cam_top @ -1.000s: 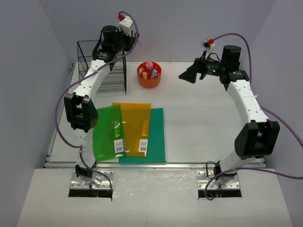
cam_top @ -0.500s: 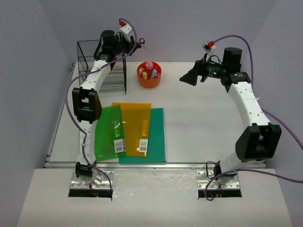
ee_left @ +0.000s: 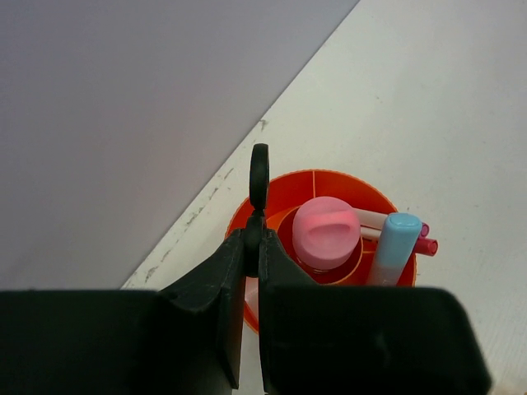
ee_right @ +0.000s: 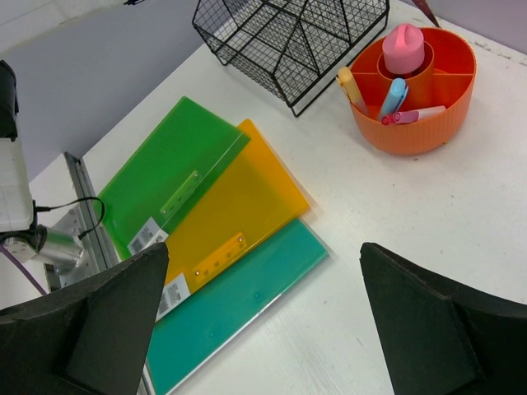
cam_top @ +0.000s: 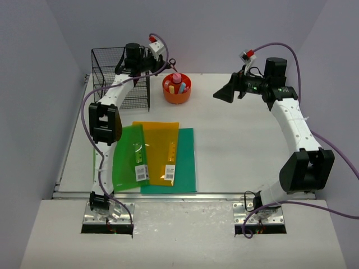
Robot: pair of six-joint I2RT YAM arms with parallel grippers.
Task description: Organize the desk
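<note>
The white desk (cam_top: 241, 145) carries three overlapping folders near its front: green (cam_top: 126, 159), orange-yellow (cam_top: 160, 151) and teal (cam_top: 184, 165). An orange round holder (cam_top: 176, 98) at the back holds a pink-capped bottle (ee_left: 326, 230) and a blue marker (ee_left: 394, 247). My left gripper (cam_top: 166, 60) hangs over the holder's far-left rim (ee_left: 329, 177). It is shut on a thin black thing with a ring-shaped end (ee_left: 259, 169). My right gripper (cam_top: 221, 91) hovers high over the right half of the desk. It is open, with nothing between its fingers.
A black wire basket (cam_top: 115, 75) stands at the back left, beside the holder. In the right wrist view the basket (ee_right: 288, 33), the holder (ee_right: 412, 132) and the folders (ee_right: 230, 206) lie below. A metal rail (cam_top: 185, 195) runs along the front edge. Grey walls enclose the desk.
The left gripper has come down toward the orange holder, still shut on the black thing. The right arm has barely moved.
</note>
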